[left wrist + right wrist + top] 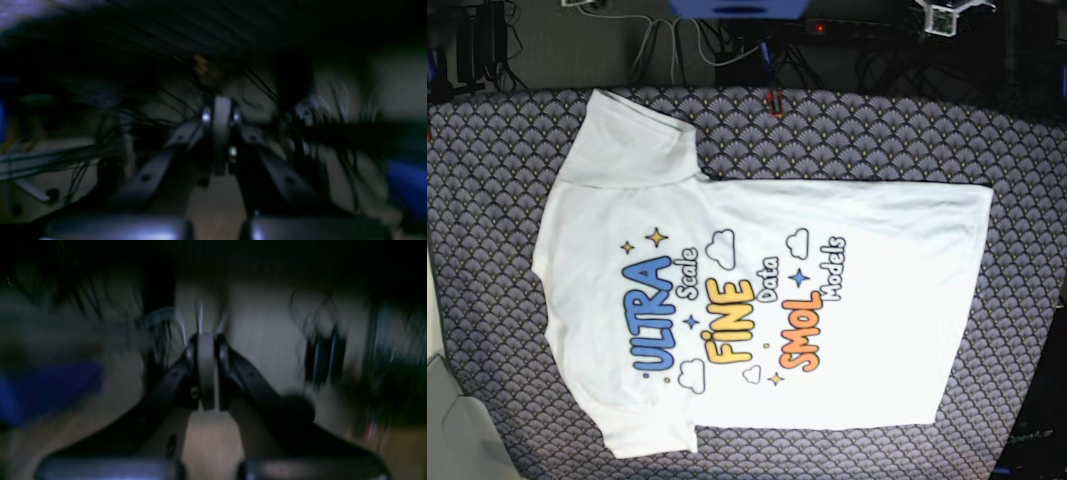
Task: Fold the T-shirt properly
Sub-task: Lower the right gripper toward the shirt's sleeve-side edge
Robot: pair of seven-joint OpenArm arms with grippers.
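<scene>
Across the middle of the table (487,130), on its scale-patterned purple cover, the T-shirt (757,300) lies flat and print-side up, collar end toward the left, hem toward the right. One sleeve reaches to the far left, the other to the near left. Only a bit of each gripper shows at the top edge of the base view. Both wrist views are dark and blurred; the left tool (222,133) and the right tool (206,373) each seem pinched narrow, with nothing between the tips.
</scene>
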